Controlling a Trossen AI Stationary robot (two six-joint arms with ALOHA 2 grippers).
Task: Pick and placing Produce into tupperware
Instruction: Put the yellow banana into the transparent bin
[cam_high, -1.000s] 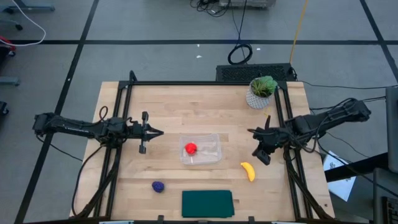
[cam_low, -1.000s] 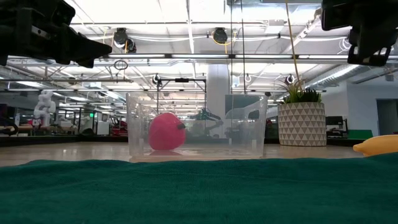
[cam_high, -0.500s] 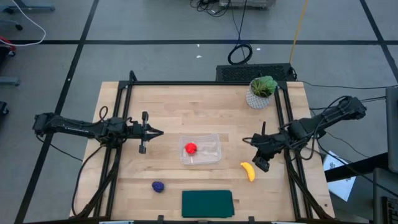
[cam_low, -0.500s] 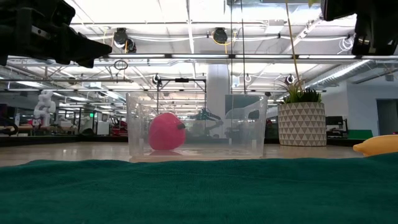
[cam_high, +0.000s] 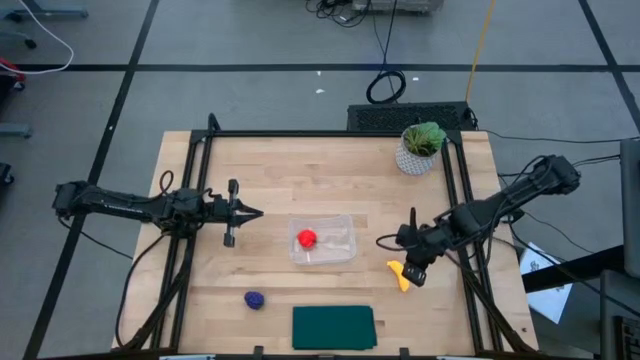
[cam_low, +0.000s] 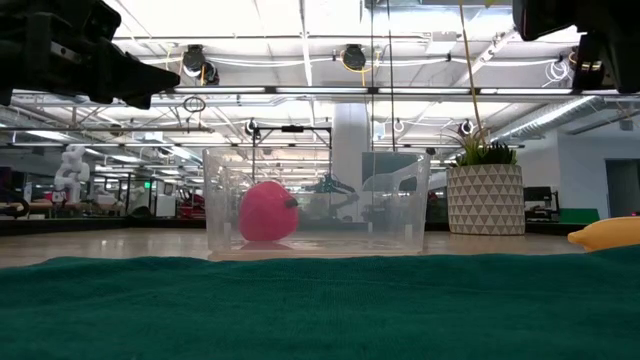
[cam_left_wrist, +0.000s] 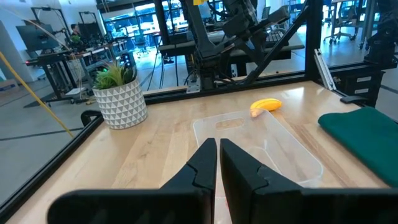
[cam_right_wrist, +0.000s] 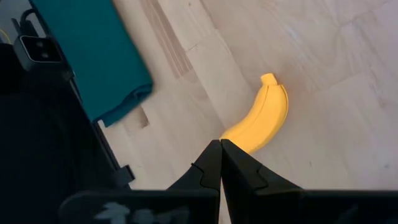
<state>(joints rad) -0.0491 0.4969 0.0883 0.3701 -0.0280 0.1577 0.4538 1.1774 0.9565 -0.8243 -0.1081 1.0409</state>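
Produce lies scattered across the wooden table (cam_high: 270, 180): nearest the front edge, a dark purple lump (cam_high: 254, 299) sits just left of a dark green mat (cam_high: 333, 327), which lies flat against that edge. Toward the right edge, a yellow curved banana (cam_high: 399, 276) lies on bare wood, smooth and plain, its stubby stem end showing in the right wrist view. The right gripper (cam_high: 409, 262) hangs above the banana, its two dark fingers pressed together with nothing between them. At the table's middle stands the tupperware (cam_high: 323, 240), a clear rectangular tub with rounded corners, with the red round piece (cam_high: 306, 238) resting inside near its left wall; seen level from the front, the piece shows pink-red through the plastic. Left of the tub and well apart from it, the left gripper (cam_high: 258, 212) waits above the table, fingers all but closed and empty. A leafy green plant (cam_high: 420, 147) in a white patterned pot stands at the far right corner.
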